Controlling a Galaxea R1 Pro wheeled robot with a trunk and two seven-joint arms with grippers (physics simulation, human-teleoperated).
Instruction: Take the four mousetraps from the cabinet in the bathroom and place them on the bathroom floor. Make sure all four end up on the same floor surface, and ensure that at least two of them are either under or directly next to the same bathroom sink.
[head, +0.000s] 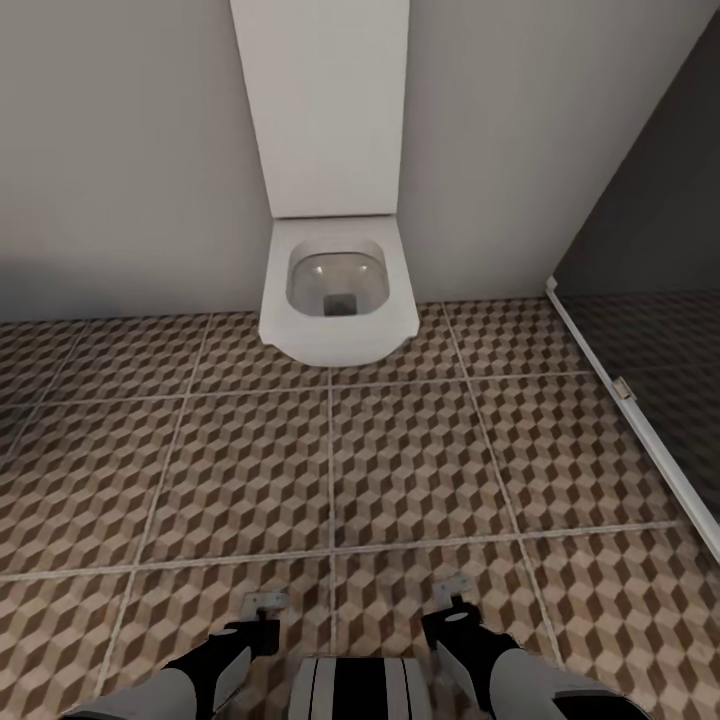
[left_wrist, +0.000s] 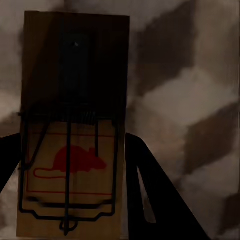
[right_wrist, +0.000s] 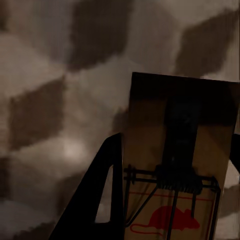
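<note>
I hold one mousetrap in each hand above the bathroom floor (head: 400, 450). In the left wrist view, a brown wooden mousetrap (left_wrist: 75, 100) with a wire bar and a red mouse print sits between the black fingers of my left gripper (left_wrist: 70, 165), which is shut on it. My right gripper (right_wrist: 172, 165) is shut on a second mousetrap (right_wrist: 180, 125). In the head view both grippers hang low near my base, left gripper (head: 262, 625) and right gripper (head: 450, 612), each with a trap's pale edge sticking forward. The cabinet and the sink are out of view.
A white square toilet (head: 338, 290) hangs on the grey wall straight ahead, its tall panel above it. A grey glass partition (head: 660, 300) with a white bottom rail (head: 630, 400) closes off the right side. Cube-patterned tiles stretch between me and the toilet.
</note>
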